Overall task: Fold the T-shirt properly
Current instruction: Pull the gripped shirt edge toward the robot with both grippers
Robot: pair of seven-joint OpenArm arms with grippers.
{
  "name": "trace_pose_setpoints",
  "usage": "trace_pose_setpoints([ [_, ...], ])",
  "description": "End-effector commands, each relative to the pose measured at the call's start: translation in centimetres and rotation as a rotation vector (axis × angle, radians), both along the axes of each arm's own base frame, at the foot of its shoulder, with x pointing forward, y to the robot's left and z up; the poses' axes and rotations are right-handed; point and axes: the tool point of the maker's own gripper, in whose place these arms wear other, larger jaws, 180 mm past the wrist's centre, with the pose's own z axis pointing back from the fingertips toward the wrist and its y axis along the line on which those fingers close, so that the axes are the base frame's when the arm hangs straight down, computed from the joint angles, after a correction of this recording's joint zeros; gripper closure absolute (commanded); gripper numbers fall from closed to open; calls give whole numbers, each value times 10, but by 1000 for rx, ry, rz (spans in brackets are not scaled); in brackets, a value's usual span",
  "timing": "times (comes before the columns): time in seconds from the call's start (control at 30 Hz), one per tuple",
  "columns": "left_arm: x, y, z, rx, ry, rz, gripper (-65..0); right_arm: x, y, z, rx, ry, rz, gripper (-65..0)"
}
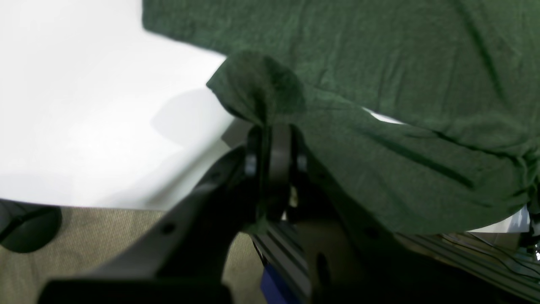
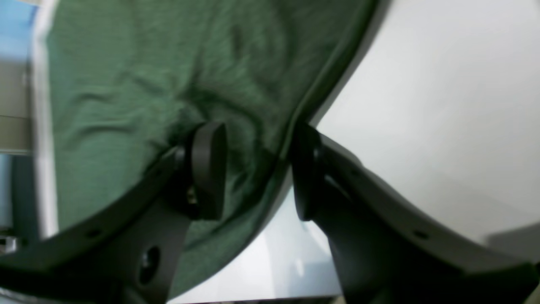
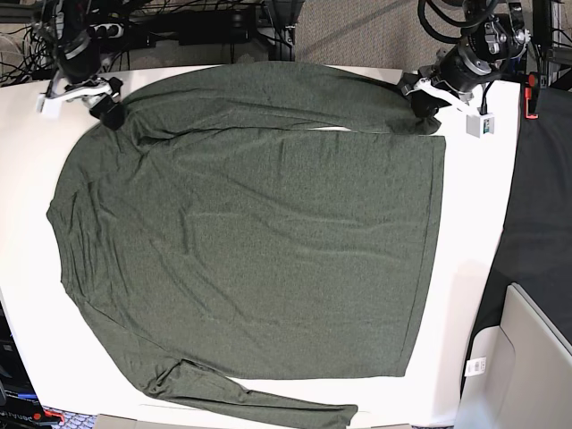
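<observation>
Grippers working a green long-sleeved T-shirt (image 3: 250, 241) on a white table (image 3: 465, 295): left gripper (image 1: 270, 143) is pinching a cuff fold, right gripper (image 2: 253, 169) is open over the shirt's edge near the shoulder.

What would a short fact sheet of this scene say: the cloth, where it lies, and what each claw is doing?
garment: dark olive-green long-sleeved knit T-shirt, spread flat
surface: white table
sleeves: one lies across the far edge, one along the near edge
left gripper: shut, pinching a fold of the shirt
right gripper: open, jaws either side of the shirt's edge
</observation>
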Motion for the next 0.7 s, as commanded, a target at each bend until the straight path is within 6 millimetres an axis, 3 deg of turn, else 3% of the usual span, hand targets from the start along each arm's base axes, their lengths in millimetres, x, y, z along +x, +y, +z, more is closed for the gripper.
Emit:
trace_pose_setpoints([
  [0.0, 4, 2, 8, 11, -31, -8, 0, -4, -3, -4, -11, 29, 2, -258],
  [0.33, 3, 2, 7, 10, -28, -9, 0, 22, 12, -7, 53, -20, -26, -243],
  [0.5, 3, 2, 7, 10, -26, -9, 0, 27, 12, -3, 55, -37, -24, 0],
  [0.67, 4, 5, 8, 17, -35, -2, 0, 22, -1, 4, 42, -49, -53, -6],
])
